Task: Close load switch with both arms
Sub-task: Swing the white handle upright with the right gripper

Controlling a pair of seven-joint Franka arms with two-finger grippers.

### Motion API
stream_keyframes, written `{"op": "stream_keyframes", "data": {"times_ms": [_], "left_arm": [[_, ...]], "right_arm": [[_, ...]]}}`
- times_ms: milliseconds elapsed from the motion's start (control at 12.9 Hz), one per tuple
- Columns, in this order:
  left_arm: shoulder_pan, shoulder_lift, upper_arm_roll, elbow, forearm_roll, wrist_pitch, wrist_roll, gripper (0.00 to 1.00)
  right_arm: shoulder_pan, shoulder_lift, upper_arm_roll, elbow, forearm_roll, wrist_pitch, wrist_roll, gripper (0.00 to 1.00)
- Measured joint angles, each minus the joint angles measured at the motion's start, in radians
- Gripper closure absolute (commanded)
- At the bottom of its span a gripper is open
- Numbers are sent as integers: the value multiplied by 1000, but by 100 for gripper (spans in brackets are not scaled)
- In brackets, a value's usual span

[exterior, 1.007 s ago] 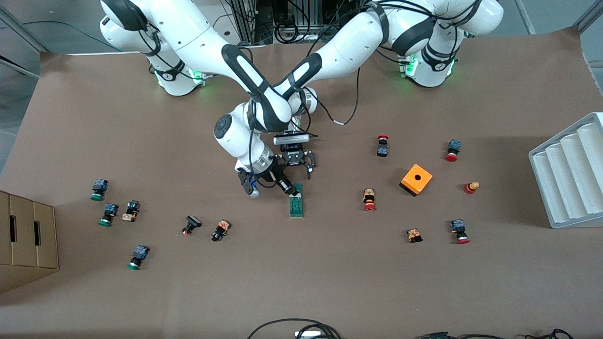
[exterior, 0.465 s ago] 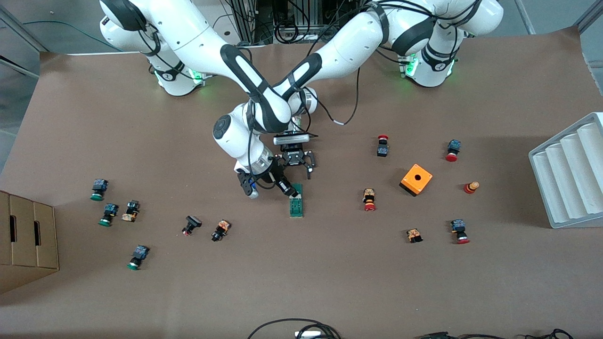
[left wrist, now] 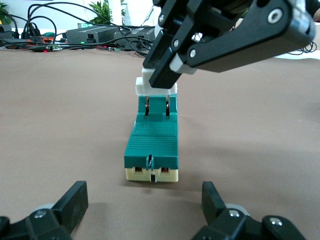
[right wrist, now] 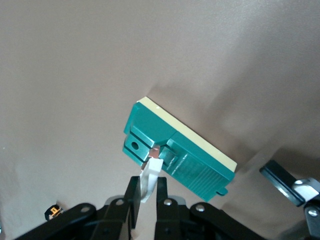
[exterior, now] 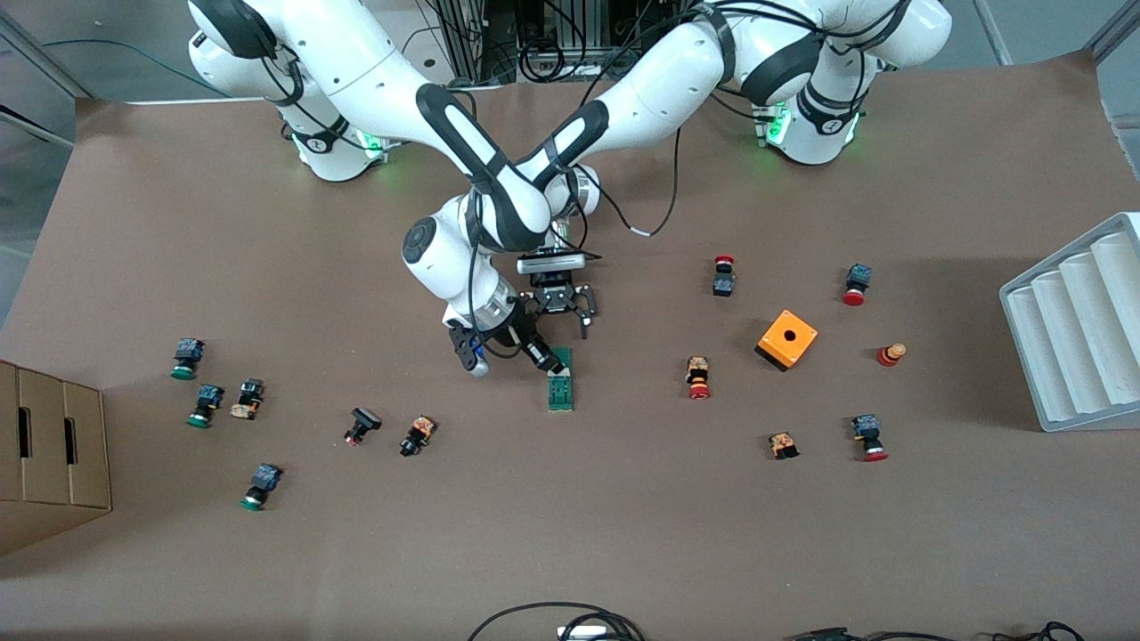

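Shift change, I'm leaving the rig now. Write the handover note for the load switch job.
Right gripper: jaws part open around the white tab of the load switch.
Left gripper: jaws open, low at the switch's end nearer the robots' bases, not touching it.
Load switch: flat on the table, mid-table.
Done: tab between the right jaws.
Left: pinch the tab, brace the body with the left gripper, swing the tab closed.

A brown paper-covered worktop (exterior: 623, 534) fills nearly the whole front view, evenly lit, with soft shadows. At its nine o'clock edge sits a tan cardboard box with two slots (exterior: 49, 450); at three o'clock rests a pale grey ribbed plastic tray (exterior: 1082, 325). Toward twelve o'clock, off the worktop, tangled black cables (exterior: 552, 53) hang around dark metal framing. More black cables (exterior: 557, 619) loop in at six o'clock. Grey floor (exterior: 27, 98) shows at the ten o'clock corner.
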Motion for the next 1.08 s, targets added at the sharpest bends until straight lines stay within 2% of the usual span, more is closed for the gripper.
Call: {"op": "stream_keyframes", "data": {"times_ms": [1084], "left_arm": [[0, 0, 0, 0, 0, 0, 0, 0]], "right_arm": [[-15, 0, 0, 22, 0, -7, 2, 83]]}}
